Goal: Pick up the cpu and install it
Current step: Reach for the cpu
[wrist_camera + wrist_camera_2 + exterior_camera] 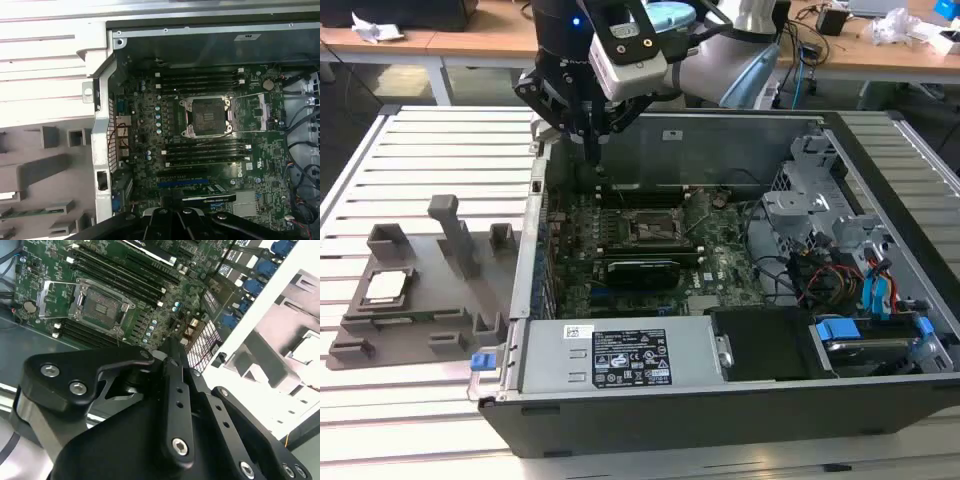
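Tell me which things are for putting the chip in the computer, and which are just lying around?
For the job:
- the chip on the grey tray
- the open socket on the green board
- the gripper over the computer

Just lying about:
- the power box
- the blue cables
- the memory stick
- the crumpled paper

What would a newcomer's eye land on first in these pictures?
The open computer case dominates, its green motherboard bared with an open socket. The black tool hangs above the board, toward the exterior view's left. Farther left in that view, the cpu lies in a grey holder on the slatted table.
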